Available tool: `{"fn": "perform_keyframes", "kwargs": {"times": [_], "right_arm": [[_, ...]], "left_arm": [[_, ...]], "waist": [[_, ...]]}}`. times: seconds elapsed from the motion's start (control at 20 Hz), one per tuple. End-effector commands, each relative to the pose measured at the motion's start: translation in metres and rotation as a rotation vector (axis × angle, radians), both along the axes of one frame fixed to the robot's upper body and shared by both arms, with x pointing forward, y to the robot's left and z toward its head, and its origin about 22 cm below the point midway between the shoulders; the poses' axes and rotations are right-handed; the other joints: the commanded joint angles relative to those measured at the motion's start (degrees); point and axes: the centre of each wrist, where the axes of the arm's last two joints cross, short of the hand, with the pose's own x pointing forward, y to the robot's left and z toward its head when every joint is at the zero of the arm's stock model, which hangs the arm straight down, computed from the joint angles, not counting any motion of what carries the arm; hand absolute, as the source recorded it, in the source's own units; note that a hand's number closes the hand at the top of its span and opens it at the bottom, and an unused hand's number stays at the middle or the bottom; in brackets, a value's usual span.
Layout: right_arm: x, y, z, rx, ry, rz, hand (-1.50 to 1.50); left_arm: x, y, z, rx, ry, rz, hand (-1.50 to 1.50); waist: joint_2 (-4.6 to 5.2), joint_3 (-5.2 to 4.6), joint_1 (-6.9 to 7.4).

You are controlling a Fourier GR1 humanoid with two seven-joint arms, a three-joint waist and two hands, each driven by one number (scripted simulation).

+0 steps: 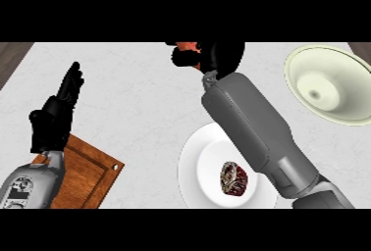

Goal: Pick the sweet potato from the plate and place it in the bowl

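The right hand (206, 53) is at the top middle of the head view, well above the white plate (197, 169) and to the left of the cream bowl (340, 105). Its black fingers are curled around an orange object (188, 46), of which only a small patch shows between the thumb and the fingers; by its color it looks like the sweet potato, though most of it is hidden. The right forearm (250, 127) runs diagonally from the lower right edge up to that hand, crossing over the right part of the plate.

On the plate lies 1 dark red, mottled item (235, 178), just left of the forearm; what it is cannot be told. The bowl sits at the upper right, tilted in appearance, with its pale inside and a round base visible. It is well apart from the plate.

The left hand (58, 110) shows at the left side, fingers straight and pointing up, holding nothing. Below it a brown wooden cutting board (91, 174) lies on the pale marbled counter (138, 88), partly under the left forearm.
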Motion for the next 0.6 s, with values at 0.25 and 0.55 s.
{"fn": "perform_keyframes", "kwargs": {"times": [0.25,0.55], "right_arm": [[0.01,-0.033,0.019,0.072,-0.13,-0.216,1.5],[0.02,-0.123,-0.008,0.039,-0.199,-0.318,1.5]], "left_arm": [[0.008,0.015,-0.003,-0.014,-0.003,0.032,0.0],[-0.001,0.015,-0.003,-0.007,-0.006,0.028,0.0]], "waist": [[0.13,0.08,-2.56],[0.21,0.13,-2.09]]}}
